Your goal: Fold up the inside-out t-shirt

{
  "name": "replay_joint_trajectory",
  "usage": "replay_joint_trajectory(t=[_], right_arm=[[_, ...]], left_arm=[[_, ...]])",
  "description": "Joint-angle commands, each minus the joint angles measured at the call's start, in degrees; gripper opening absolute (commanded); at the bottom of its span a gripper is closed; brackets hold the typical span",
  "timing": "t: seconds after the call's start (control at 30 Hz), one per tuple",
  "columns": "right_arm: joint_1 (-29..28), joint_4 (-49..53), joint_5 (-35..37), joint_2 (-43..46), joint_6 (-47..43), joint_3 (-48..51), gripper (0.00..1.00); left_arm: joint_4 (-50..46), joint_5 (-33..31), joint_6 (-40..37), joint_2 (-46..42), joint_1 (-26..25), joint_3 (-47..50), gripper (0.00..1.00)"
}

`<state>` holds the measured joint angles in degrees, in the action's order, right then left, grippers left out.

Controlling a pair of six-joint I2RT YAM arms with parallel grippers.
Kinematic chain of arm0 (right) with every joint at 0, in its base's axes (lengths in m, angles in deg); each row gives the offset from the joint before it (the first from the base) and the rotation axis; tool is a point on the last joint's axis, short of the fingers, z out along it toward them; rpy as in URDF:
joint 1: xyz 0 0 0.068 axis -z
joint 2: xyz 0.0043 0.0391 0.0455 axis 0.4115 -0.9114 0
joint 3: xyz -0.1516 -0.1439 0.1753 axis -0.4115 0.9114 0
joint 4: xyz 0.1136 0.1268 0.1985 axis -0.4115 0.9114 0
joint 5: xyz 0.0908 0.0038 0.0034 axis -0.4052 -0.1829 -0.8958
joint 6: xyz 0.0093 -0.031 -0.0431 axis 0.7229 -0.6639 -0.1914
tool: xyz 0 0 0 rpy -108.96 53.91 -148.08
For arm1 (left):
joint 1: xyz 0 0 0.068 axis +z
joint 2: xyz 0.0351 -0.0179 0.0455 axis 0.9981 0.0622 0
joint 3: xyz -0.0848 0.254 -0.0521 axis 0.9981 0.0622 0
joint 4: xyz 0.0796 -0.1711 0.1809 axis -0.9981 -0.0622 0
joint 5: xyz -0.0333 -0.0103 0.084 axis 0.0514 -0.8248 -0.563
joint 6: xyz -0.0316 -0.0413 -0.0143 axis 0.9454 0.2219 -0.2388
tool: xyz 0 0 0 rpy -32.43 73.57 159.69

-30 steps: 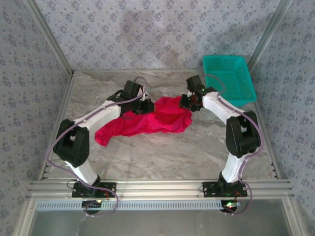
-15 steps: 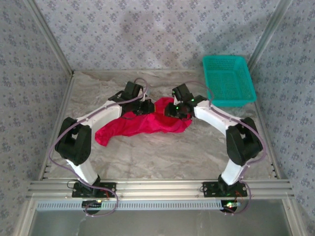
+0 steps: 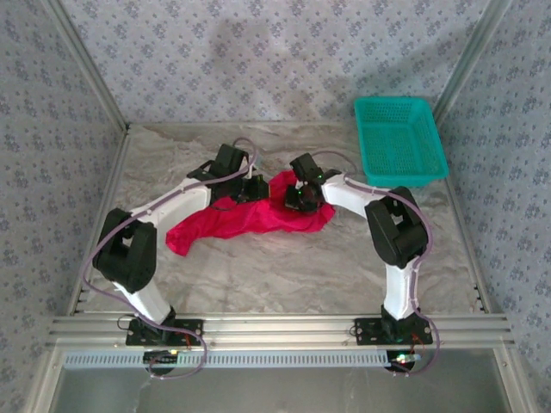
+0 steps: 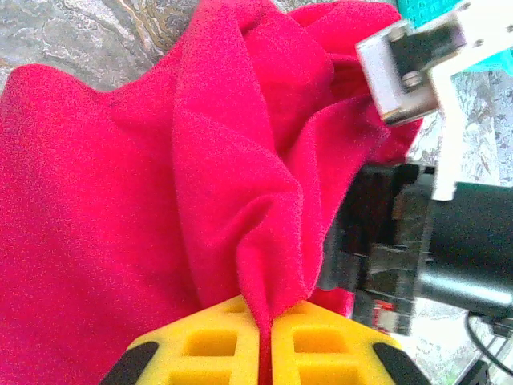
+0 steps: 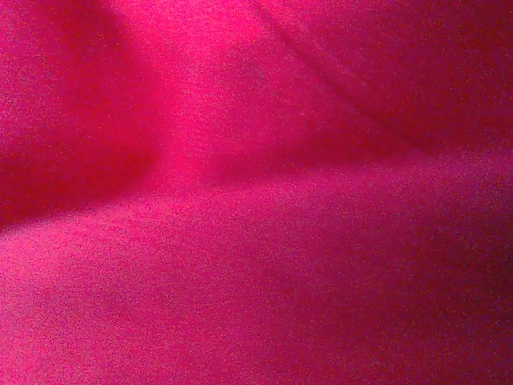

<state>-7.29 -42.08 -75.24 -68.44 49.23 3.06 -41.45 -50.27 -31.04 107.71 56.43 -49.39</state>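
The inside-out t-shirt (image 3: 258,219) lies crumpled in a red heap at the middle of the table. My left gripper (image 3: 256,188) sits at the heap's far edge. In the left wrist view its yellow fingers (image 4: 321,341) are shut on an upright fold of the red cloth (image 4: 240,200). My right gripper (image 3: 298,198) is pushed down into the shirt's raised right part, close to the left one. Red cloth (image 5: 256,192) covers the right wrist view and hides the fingers, so I cannot tell whether they pinch any of it. The right arm's black wrist (image 4: 449,233) stands just beside the held fold.
A teal mesh basket (image 3: 400,138) stands at the back right corner of the marble table (image 3: 284,275). Patterned walls and metal posts close in the back and sides. The two grippers are only a few centimetres apart.
The right arm swung left from near the basket and dropped its gripper into the shirt beside the left gripper. The shirt's right part bunched up. The left gripper kept its hold.
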Motion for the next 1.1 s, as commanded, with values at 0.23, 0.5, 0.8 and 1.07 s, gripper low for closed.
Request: replay_joint_trajectory(t=[0.23,0.5,0.8,1.07], right_arm=[[1.10,5.45,-7.31,20.48,-2.24,3.70,0.00],[2.00,4.16,-7.25,18.19,-6.02,3.89,0.06],[-0.84,-0.52,-2.09,8.25,-8.48,6.23,0.36],[-1.15,-1.25,2.60,-1.47,-6.12,-0.65,0.64]], left_arm=[[4.39,1.23,0.17,0.13,1.62,1.38,0.18],[5.45,1.47,0.75,1.06,1.66,2.31,0.17],[4.00,1.11,0.67,0.46,1.87,1.45,0.14],[4.06,1.57,1.13,-0.94,1.87,2.08,0.13]])
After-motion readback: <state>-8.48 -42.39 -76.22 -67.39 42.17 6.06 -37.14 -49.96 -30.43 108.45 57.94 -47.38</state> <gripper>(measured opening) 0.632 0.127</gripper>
